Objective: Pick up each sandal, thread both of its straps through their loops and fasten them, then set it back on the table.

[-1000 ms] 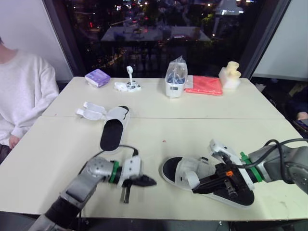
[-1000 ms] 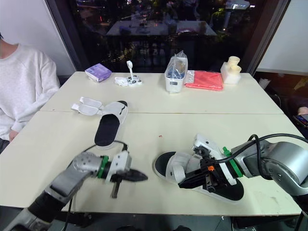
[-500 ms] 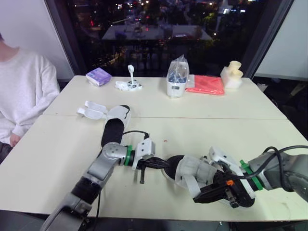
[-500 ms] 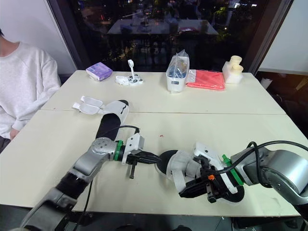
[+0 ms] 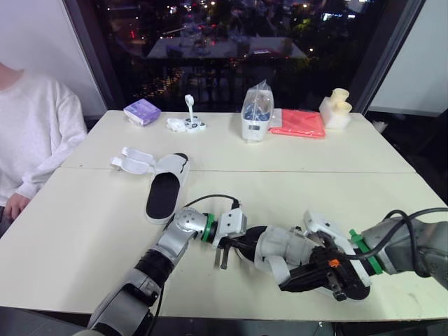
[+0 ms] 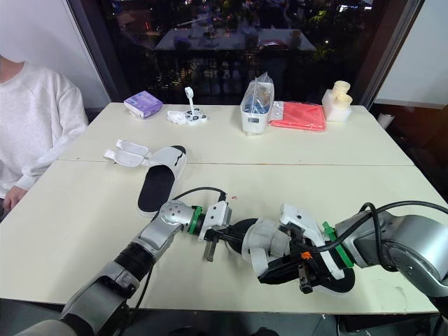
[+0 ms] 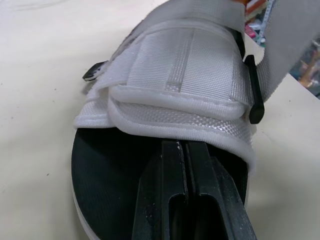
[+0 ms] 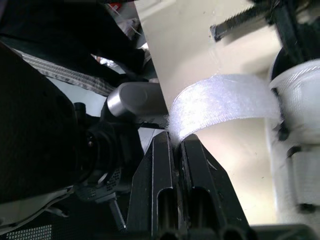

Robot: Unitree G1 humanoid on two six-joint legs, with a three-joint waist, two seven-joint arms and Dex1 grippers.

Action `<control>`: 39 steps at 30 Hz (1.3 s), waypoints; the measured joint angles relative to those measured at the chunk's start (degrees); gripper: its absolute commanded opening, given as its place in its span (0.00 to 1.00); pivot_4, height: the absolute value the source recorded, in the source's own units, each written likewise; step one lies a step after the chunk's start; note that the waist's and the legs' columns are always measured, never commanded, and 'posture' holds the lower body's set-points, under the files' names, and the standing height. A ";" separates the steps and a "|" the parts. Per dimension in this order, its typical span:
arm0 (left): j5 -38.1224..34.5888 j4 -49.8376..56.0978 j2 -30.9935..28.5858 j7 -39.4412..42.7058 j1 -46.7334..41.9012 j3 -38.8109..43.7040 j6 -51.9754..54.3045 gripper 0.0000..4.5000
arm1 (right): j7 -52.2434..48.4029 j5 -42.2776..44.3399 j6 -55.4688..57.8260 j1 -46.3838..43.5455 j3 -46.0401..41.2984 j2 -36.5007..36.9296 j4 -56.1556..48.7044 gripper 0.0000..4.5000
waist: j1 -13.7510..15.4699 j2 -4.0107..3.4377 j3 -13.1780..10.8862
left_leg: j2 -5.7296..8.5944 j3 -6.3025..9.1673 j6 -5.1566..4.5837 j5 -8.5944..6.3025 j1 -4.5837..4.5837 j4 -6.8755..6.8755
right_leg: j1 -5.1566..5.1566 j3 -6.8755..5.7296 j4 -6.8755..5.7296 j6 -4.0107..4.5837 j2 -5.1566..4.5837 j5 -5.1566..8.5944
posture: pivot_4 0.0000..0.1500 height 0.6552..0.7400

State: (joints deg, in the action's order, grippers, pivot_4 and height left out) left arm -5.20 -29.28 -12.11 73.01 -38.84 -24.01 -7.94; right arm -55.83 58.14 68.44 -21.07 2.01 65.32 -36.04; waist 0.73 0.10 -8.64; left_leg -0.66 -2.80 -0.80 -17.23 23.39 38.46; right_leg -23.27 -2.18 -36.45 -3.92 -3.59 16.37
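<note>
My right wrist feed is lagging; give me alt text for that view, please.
The right gripper is shut on the free end of a white strap, which arcs across to the sandal beside it. Pale table lies behind.

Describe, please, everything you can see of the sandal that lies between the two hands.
The sandal has a black insole, a white sole rim and broad white woven straps with black loops. It lies on the table near the front edge. The left hand, shut, rests on the insole with tips against the front strap. The right hand pinches a loose strap end.
</note>
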 measured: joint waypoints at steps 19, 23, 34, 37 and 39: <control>2.52 1.60 -0.76 1.37 1.74 -1.84 -5.15 0.00 | 4.51 -7.31 1.38 -10.11 4.56 -9.71 16.50 0.02 | -0.09 -0.02 0.03 | -0.06 0.02 -0.13 -0.08 0.01 0.66 | 0.03 0.06 -0.53 0.02 -0.07 0.01 | 1.00 1.00; 2.59 2.35 -0.98 1.37 2.08 -2.01 -5.21 0.00 | 5.16 -9.29 1.48 -11.00 5.72 -10.96 18.87 0.02 | -0.09 -0.03 0.03 | -0.06 0.02 -0.13 -0.08 0.01 0.67 | 0.03 0.05 -0.54 0.02 -0.07 0.01 | 1.00 1.00; 3.08 2.66 -1.17 1.65 2.10 -2.22 -5.68 0.00 | 9.22 -16.04 1.31 -11.98 6.48 -14.45 24.74 0.87 | -0.13 -0.01 0.06 | -0.06 0.02 -0.13 -0.08 0.00 0.67 | 0.03 0.05 -0.55 0.02 -0.08 0.01 | 1.00 1.00; 3.36 2.80 -1.20 1.65 2.14 -2.22 -6.01 0.00 | 10.36 -17.39 1.33 -12.07 6.48 -16.41 26.06 0.99 | -0.11 -0.02 0.06 | -0.06 0.02 -0.12 -0.08 0.00 0.67 | 0.03 0.05 -0.58 0.02 -0.07 0.01 | 1.00 1.00; 3.40 2.82 -1.18 1.64 2.15 -2.22 -6.04 0.00 | 10.72 -18.17 1.31 -12.31 6.48 -17.48 27.38 0.99 | -0.09 -0.02 0.06 | -0.05 0.01 -0.13 -0.08 0.00 0.68 | 0.03 0.05 -0.59 0.02 -0.07 0.01 | 1.00 1.00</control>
State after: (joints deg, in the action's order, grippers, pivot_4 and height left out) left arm -1.81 -26.46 -13.29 74.66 -36.69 -26.23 -13.99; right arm -45.11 39.97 69.75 -33.37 8.49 47.85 -8.66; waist 0.65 0.08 -8.58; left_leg -0.71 -2.79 -0.93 -17.32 23.39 39.15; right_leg -23.24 -2.14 -37.04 -3.90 -3.66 16.38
